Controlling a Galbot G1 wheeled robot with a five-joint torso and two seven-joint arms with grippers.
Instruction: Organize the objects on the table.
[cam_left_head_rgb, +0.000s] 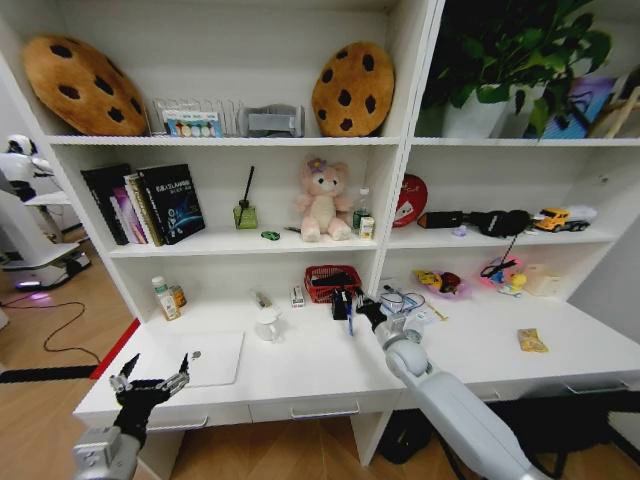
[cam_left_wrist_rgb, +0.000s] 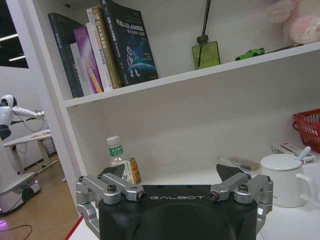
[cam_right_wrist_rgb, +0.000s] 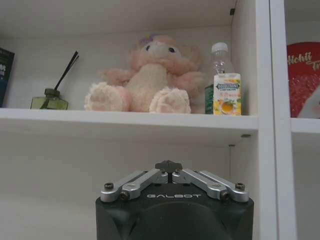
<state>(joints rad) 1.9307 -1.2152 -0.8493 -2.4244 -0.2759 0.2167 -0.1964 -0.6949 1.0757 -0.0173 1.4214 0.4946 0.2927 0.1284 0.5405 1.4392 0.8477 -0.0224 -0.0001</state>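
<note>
We see the long white table (cam_left_head_rgb: 330, 365) with the laptop (cam_left_head_rgb: 212, 358) flat near its left front edge. Our left gripper (cam_left_head_rgb: 150, 380) hovers just off that corner, fingers spread and empty. Our right gripper (cam_left_head_rgb: 352, 309), pinched on a pen (cam_left_head_rgb: 350, 320), is raised beside the red basket (cam_left_head_rgb: 330, 282). We judge the pen is mid-carry; next needs a careful drop-off.

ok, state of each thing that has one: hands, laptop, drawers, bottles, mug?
left hand: open, empty, hovering at the desk's front left corner
right hand: shut, raised over the desk by the red basket
laptop: lid closed, flat on the desk
drawers: closed
capped bottle: upright, cap on
white mug: upright, something standing in it
</note>
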